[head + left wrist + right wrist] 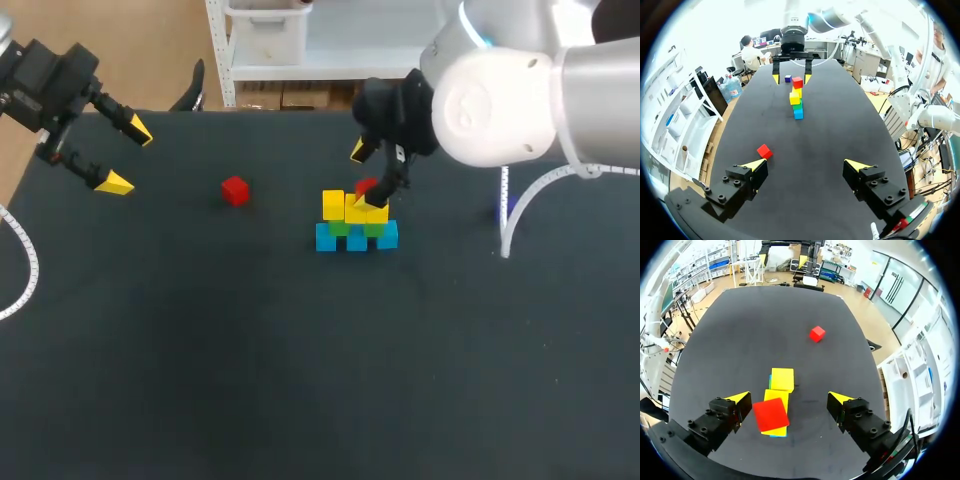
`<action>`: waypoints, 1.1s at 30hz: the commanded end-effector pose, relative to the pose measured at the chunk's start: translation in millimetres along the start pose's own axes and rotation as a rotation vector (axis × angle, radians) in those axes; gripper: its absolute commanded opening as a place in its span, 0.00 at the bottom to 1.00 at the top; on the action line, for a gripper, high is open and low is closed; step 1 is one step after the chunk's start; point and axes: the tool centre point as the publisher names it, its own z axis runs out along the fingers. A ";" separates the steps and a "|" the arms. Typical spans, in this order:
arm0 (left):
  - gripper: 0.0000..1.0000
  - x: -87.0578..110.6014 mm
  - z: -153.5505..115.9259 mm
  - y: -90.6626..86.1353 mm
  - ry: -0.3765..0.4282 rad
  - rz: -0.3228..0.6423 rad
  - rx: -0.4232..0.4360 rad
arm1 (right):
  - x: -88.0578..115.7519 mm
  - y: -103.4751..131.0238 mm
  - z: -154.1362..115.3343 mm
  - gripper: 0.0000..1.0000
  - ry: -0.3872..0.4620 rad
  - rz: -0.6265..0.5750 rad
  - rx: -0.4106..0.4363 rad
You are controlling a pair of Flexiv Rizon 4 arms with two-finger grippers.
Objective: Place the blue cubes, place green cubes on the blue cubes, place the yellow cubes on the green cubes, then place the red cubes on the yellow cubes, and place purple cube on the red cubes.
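A small stack stands mid-table: three blue cubes (357,241) in a row, green cubes (340,228) on them, yellow cubes (333,204) above. On the yellow cubes (782,379) rests a red cube (771,414). My right gripper (789,399) straddles it, open, with its fingers clear of the cube's sides. In the head view this gripper (368,178) partly hides that red cube (366,187). A second red cube (235,190) lies loose to the stack's left, just ahead of my open, empty left gripper (806,165). That gripper (128,157) hovers at the far left.
A purple cube (787,78) sits on the black table (200,350) beyond the stack, near my right arm. A white cable (520,205) loops down at the right, another (25,270) at the left edge.
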 end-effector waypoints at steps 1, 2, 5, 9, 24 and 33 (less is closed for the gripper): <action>1.00 0.7 0.0 1.4 0.000 0.002 0.002 | -0.5 -2.4 1.2 1.00 -0.001 -0.002 -0.002; 1.00 0.7 0.0 1.4 0.000 0.002 0.002 | -0.5 -2.9 1.6 1.00 -0.001 -0.001 -0.002; 1.00 0.7 0.0 1.4 0.000 0.002 0.002 | -0.2 -4.1 2.5 1.00 0.000 0.000 -0.001; 1.00 0.7 0.0 1.4 0.000 0.002 0.002 | -0.9 -6.6 2.8 1.00 0.003 -0.005 0.003; 1.00 0.7 0.0 1.4 0.000 0.002 0.002 | -3.8 -11.3 4.2 1.00 0.000 -0.007 0.008; 1.00 0.7 0.0 1.4 0.000 0.002 0.002 | -6.3 -4.4 -6.2 1.00 -0.026 -0.002 -0.011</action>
